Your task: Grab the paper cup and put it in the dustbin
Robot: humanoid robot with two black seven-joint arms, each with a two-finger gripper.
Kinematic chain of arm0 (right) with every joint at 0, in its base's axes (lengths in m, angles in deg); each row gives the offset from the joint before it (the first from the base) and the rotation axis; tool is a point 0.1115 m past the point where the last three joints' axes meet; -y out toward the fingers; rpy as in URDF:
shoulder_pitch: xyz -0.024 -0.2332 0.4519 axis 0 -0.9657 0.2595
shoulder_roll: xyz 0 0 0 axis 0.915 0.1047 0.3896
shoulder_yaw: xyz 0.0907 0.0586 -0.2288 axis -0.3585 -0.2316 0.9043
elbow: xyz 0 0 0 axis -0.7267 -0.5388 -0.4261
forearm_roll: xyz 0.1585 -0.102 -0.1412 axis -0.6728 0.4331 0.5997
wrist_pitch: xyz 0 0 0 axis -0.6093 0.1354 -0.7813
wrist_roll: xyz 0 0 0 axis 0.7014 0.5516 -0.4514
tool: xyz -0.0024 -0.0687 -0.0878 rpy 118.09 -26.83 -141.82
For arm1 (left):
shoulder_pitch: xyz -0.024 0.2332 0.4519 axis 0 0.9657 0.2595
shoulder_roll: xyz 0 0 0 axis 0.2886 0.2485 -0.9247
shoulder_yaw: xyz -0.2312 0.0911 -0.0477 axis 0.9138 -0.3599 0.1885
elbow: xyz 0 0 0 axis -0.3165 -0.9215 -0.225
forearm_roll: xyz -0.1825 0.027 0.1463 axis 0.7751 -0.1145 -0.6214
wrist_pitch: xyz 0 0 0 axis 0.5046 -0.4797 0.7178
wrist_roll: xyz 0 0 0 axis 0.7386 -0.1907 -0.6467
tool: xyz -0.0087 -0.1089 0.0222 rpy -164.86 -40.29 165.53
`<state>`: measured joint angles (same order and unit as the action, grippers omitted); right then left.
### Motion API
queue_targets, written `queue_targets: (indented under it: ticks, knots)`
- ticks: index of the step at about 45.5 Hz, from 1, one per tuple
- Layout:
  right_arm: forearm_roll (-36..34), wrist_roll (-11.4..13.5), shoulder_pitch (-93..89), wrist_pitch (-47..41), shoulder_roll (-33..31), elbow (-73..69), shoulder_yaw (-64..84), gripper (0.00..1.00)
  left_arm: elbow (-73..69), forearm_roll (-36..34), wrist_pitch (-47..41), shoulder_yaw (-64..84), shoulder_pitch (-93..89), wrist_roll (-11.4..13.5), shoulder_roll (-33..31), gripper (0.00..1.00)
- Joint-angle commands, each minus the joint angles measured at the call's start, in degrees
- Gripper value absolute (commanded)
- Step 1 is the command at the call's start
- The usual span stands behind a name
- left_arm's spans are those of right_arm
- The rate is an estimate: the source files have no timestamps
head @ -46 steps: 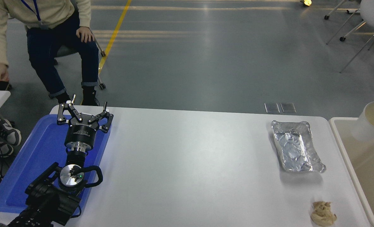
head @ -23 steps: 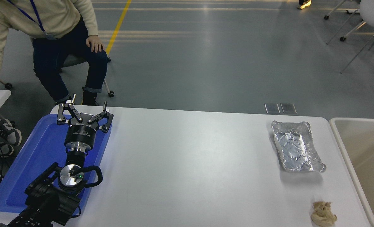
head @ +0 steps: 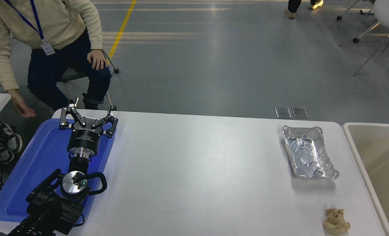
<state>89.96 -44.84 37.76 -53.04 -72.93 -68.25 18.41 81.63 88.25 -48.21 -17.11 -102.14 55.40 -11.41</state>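
Nearest you, the left arm sat parked at the lower left over the blue tray (head: 20,183), and the left gripper (head: 87,113) had its fingers spread with nothing between them. Low on the right, a crumpled beige lump (head: 336,222) lay on the white table (head: 194,170), with the foil tray (head: 307,152) further back and the dustbin (head: 352,131) just beside the table's right edge.

You had no paper cup in view. A second before, it hung tilted above the bin's far corner, with what looked like a sliver of the right gripper at the frame edge; half a second later both were gone. It was probably still held in the closed right gripper, but that was out of view, so you could not confirm it.

The risk: if it had bounced off the rim and fallen past the bin, you would not see it here.

Beyond the table, the seated person (head: 47,39) had shifted.
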Motion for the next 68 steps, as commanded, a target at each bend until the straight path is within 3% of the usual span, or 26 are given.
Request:
queue_targets:
  ticks: [1,6,18,45,47,49,50,51,52,68]
  knots:
    - [-7.34,-0.14,-12.06,6.09,6.18,8.07,-2.80,0.00,0.00,0.00,0.00,0.00,0.00,0.00,0.01,1.00]
    - [-12.26,-0.14,-17.34,8.55,9.26,11.32,-2.71,0.00,0.00,0.00,0.00,0.00,0.00,0.00,-0.08,1.00]
    - [-16.92,-0.05,-23.15,11.80,13.13,15.28,-2.80,0.00,0.00,0.00,0.00,0.00,0.00,0.00,-0.08,1.00]
    - [-17.10,0.03,-25.43,15.76,17.26,15.46,-3.15,0.00,0.00,0.08,-0.09,0.00,-0.09,0.00,-0.08,1.00]
    - [-17.10,-0.05,-25.08,15.67,17.18,15.46,-3.15,0.06,0.00,0.00,0.00,0.00,-0.09,0.00,-0.16,1.00]
    - [-17.10,-0.05,-24.91,15.67,17.17,15.46,-3.15,0.22,0.00,0.08,0.00,0.00,-0.09,0.00,-0.16,1.00]
    - [-17.10,-0.05,-24.73,15.41,17.09,15.46,-3.24,0.39,0.00,0.00,0.00,0.00,-0.09,0.00,-0.16,1.00]
    - [-17.10,-0.05,-24.64,15.24,17.09,15.46,-3.24,0.73,0.00,0.08,-0.09,0.00,-0.09,0.00,-0.16,1.00]
    - [-17.10,-0.14,-24.55,15.24,17.09,15.46,-3.50,1.00,0.00,0.00,0.00,0.00,-0.09,0.00,-0.16,1.00]
    - [-17.45,-0.23,-21.74,14.18,16.56,15.29,-5.44,1.00,0.00,0.00,-0.09,0.00,-0.09,0.00,-0.16,1.00]
